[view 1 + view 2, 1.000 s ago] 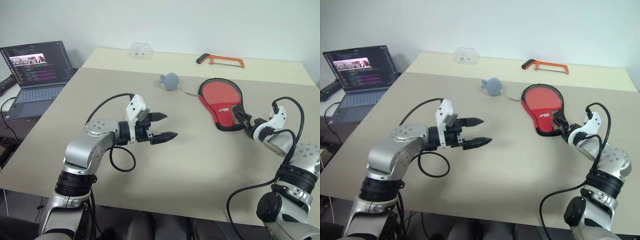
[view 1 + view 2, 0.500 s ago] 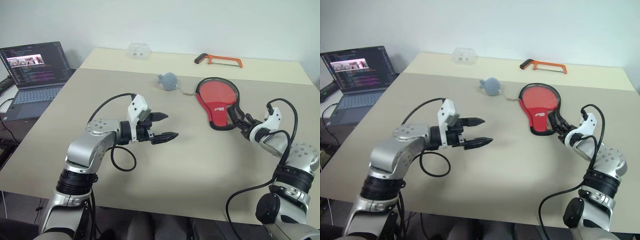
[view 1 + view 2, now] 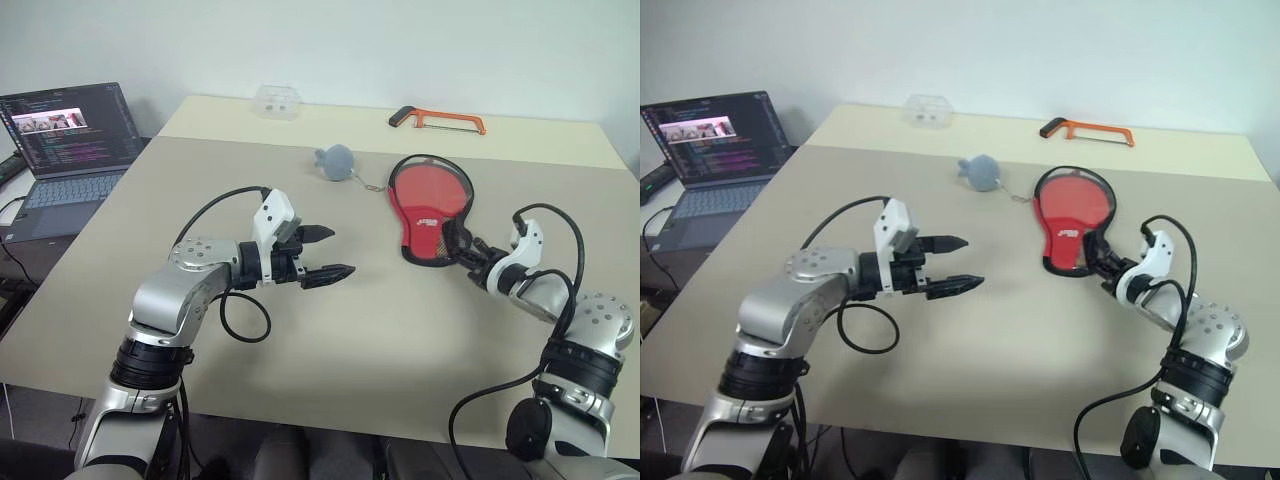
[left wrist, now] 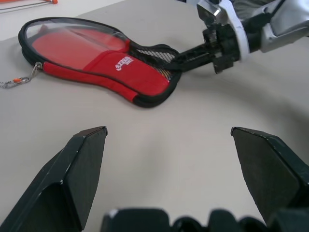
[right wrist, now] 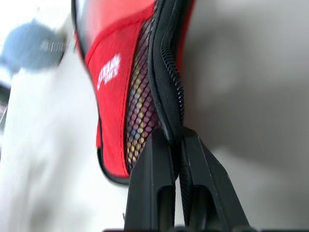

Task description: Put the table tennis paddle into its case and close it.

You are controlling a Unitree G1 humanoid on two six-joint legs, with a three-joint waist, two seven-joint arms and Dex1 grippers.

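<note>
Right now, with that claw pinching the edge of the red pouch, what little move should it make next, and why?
Probably keep pulling the case gently toward the middle of the table. The right gripper is shut on the black zip edge at the narrow end, and the left gripper hangs open above the table, apart from the case. Closer in, both could work on it.

Item count on and beside the table (image 3: 400, 330):

- Case (image 3: 428, 205): one, red with black edging.
- Grey pouch (image 3: 337, 162) on a chain: one.
- Hacksaw (image 3: 437, 121), orange frame: one.
- Clear plastic box (image 3: 279, 101): one.
- Laptop (image 3: 70, 150): one, beside the table.
- Grippers: two, the left gripper (image 3: 330, 252) and the right gripper (image 3: 452, 240).
</note>
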